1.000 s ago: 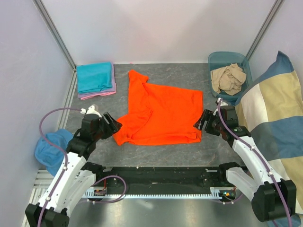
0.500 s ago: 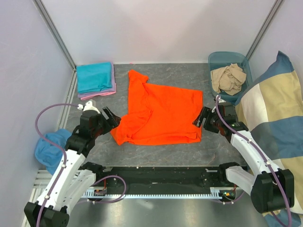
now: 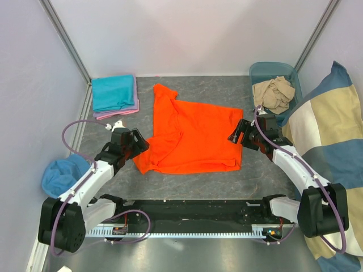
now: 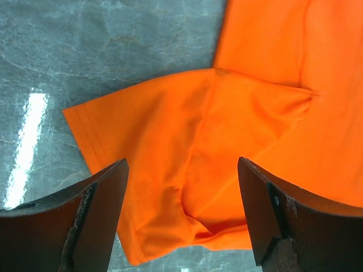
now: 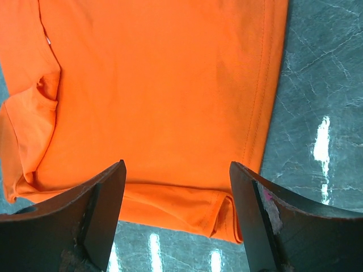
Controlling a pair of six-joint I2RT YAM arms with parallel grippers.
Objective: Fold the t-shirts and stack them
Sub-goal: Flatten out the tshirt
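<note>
Crosswise, the orange t-shirt point(image 3: 193, 136) lies flat on the grey table point(image 3: 227, 90), its long axis running between the 2 arms. The left gripper point(image 3: 136, 145) gapes over its near sleeve and the right gripper point(image 3: 235, 135) over its near right corner. Both are empty and equally close.

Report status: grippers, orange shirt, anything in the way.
Left gripper and right gripper open, one over each end of the orange shirt. Shirt partly folded, not held. Nothing lies on it.
</note>
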